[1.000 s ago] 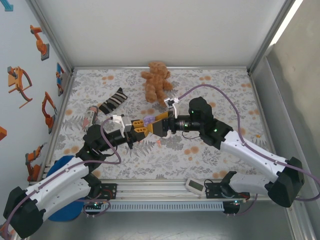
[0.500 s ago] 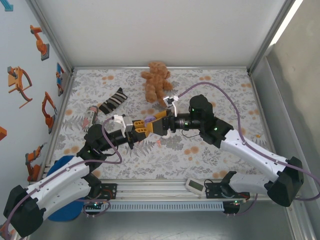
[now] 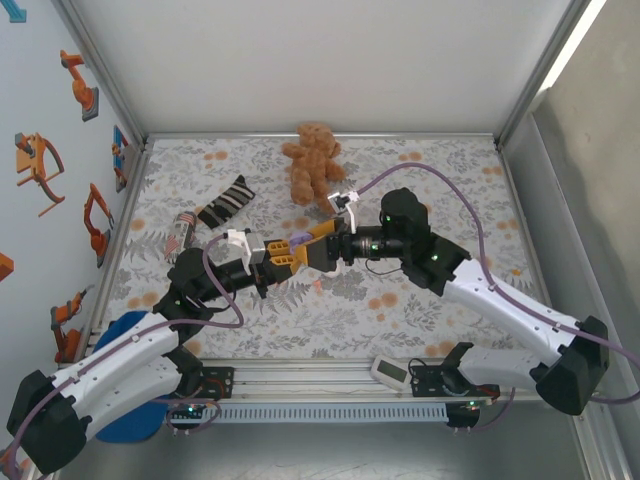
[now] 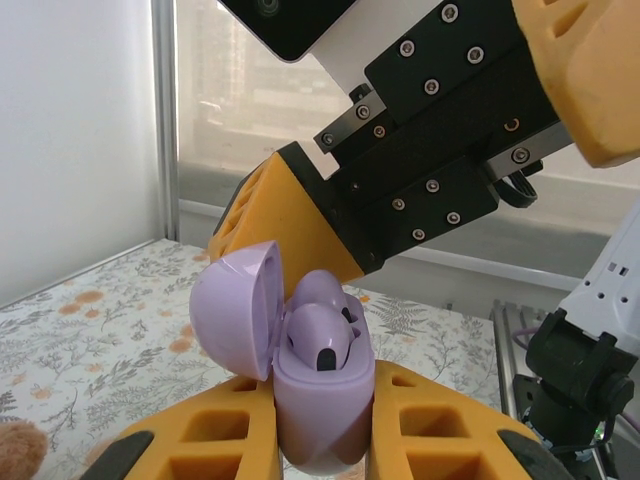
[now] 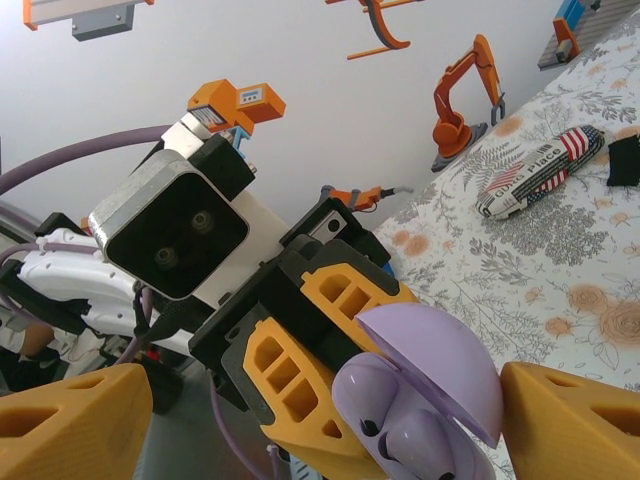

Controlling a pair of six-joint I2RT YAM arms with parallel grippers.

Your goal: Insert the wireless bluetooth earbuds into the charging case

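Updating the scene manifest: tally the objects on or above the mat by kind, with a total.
Teddy bear: 1
Striped sock: 1
Printed tube: 1
Lilac charging case: 1
Lilac earbuds, in the case: 2
Pink speck on the mat, maybe an earbud: 1
Total: 7

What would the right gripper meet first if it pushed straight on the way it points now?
The open lilac charging case clamped in the left gripper, sitting between the spread fingers of the right gripper. It looks very close, though depth is hard to judge.
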